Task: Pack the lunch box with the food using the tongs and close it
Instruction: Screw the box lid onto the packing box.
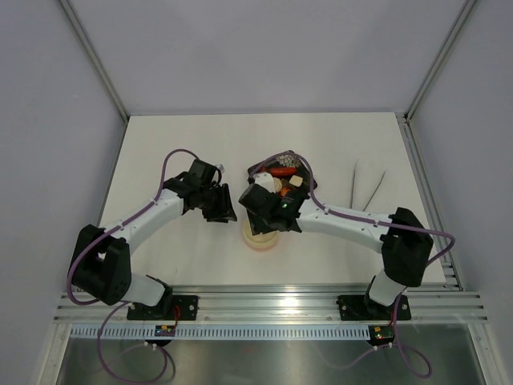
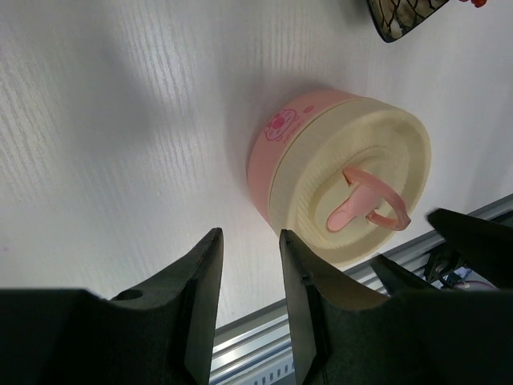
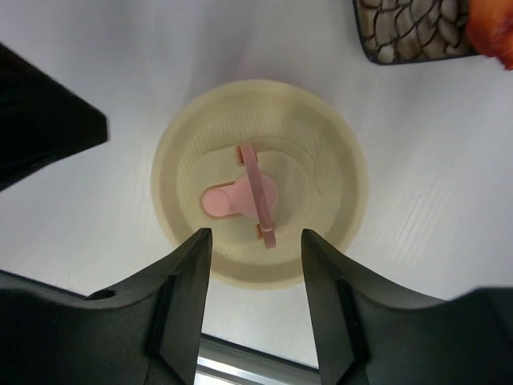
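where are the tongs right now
In the top view the tongs lie on the right side of the table, apart from and right of the black tray.

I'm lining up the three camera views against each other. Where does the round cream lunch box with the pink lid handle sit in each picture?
Top external: the round cream lunch box lies just below centre, only its near edge showing.
Left wrist: right of centre, seen tilted from the side.
Right wrist: centre, seen from straight above.
Shared landmark: the black mesh tray, beyond the box, in the upper right corner of both wrist views.
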Tool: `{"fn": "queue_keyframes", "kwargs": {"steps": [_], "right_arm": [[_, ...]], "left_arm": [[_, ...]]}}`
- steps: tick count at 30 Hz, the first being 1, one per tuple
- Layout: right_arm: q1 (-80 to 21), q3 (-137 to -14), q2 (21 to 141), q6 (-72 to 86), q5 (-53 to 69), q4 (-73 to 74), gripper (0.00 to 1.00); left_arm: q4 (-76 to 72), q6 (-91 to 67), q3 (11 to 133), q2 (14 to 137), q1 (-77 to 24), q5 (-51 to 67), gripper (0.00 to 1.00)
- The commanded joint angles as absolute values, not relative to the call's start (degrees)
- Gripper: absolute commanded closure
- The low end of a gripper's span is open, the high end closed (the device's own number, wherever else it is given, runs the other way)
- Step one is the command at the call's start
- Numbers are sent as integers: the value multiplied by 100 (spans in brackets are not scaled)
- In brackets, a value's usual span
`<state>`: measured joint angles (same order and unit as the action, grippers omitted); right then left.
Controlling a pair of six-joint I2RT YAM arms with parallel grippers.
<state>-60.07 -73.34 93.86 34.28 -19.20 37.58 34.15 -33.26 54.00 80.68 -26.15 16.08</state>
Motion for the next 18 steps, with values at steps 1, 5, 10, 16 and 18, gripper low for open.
{"fn": "queue_keyframes", "kwargs": {"steps": [1,5,10,16,18], "right_arm": [[-6082,-7233,10027,3551,-1609,3981,45],[-6117,-7321,10065,3498,-1512,4060,52],[-6117,-7707,9607,3419,-1783,4271,53],[-6126,-7893,9237,3401,-1907,4368,52],[-6117,-7849,9281,3419,-1925,4316,52]], "left_arm": [[3366,-3252,5520,7989,-2575,1600,62],[3375,-3261,5511,7963,-2575,1591,62],[3366,-3270,5511,7954,-2575,1591,62],[3366,-3278,5528,7972,-2566,1600,62],[3358,-3278,5528,7972,-2566,1600,62]]}}
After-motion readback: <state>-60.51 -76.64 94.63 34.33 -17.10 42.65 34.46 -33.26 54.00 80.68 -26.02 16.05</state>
